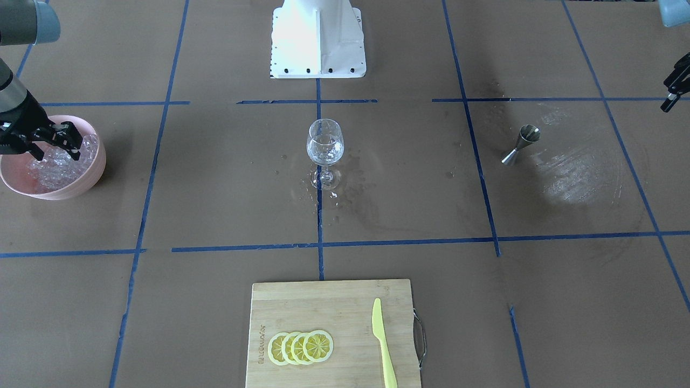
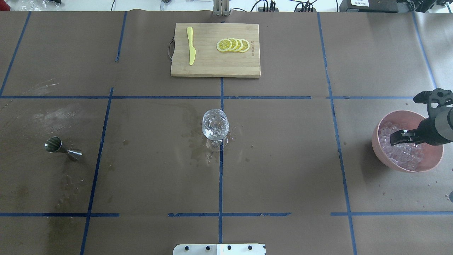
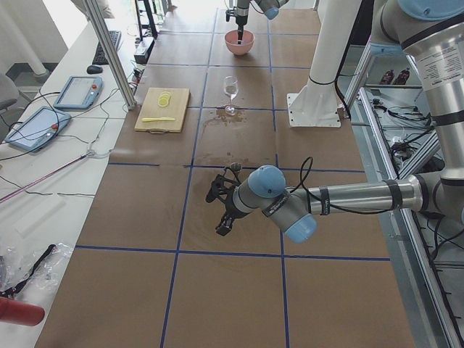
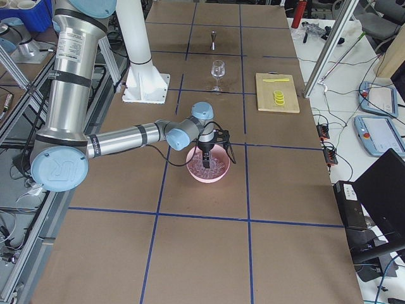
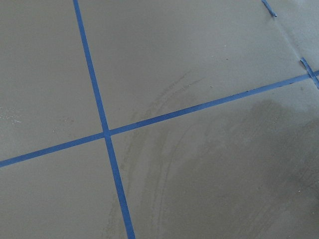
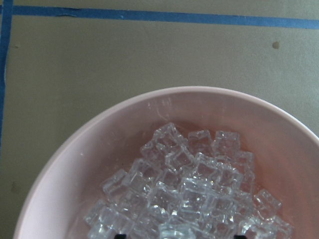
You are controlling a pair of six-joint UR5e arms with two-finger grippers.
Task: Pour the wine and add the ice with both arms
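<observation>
A pink bowl (image 1: 86, 180) (image 2: 378, 147) (image 6: 65, 169) holds a heap of clear ice (image 1: 56, 167) (image 2: 407, 154) (image 6: 189, 189). My right gripper (image 1: 56, 148) (image 2: 398, 137) is lowered into the bowl just above the ice, open, with nothing between its fingers. A stemmed glass (image 1: 325, 144) (image 2: 215, 124) stands at the table's middle with a little clear wine in it. My left gripper (image 1: 674, 89) (image 3: 223, 209) hovers off to the side over bare table, fingers apart and empty. A steel jigger (image 1: 521, 144) (image 2: 63, 149) stands upright between it and the glass.
A wooden cutting board (image 1: 302, 307) (image 2: 212, 67) carries lemon slices (image 1: 301, 347) and a yellow knife (image 1: 381, 339) on the far side from the robot. Wet patches lie around the glass's foot and the jigger. The white base (image 1: 318, 43) stands behind the glass.
</observation>
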